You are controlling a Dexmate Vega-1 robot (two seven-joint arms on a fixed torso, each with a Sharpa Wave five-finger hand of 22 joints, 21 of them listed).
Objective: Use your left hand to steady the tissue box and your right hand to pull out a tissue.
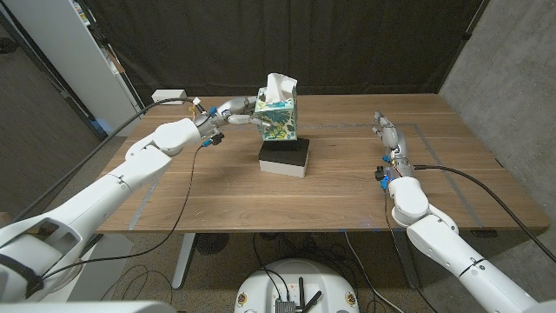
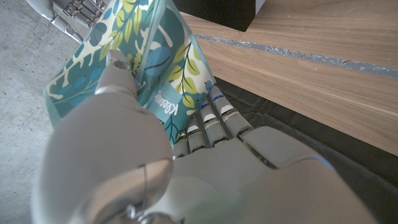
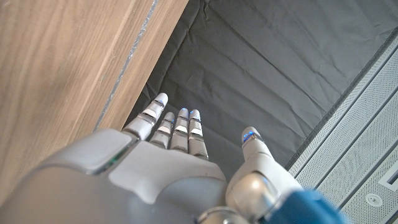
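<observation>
The box (image 1: 278, 118) is held in the air above and behind a black block (image 1: 286, 158) at the middle of the surface (image 1: 226, 196), a tissue (image 1: 280, 84) sticking up from its top. The left hand (image 1: 228, 112) grips the box's side, fingers (image 2: 214, 118) pressed to the leafy card. So the steadying step looks done. The right hand (image 1: 387, 137) waits well apart, open and empty. Next, I judge, it must reach across and pinch the tissue, then draw it upward.

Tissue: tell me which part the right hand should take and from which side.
Pinch the white tuft of the tissue standing up out of the box top, coming from above on the right. The left hand already holds the box's left side; the right hand is open.
</observation>
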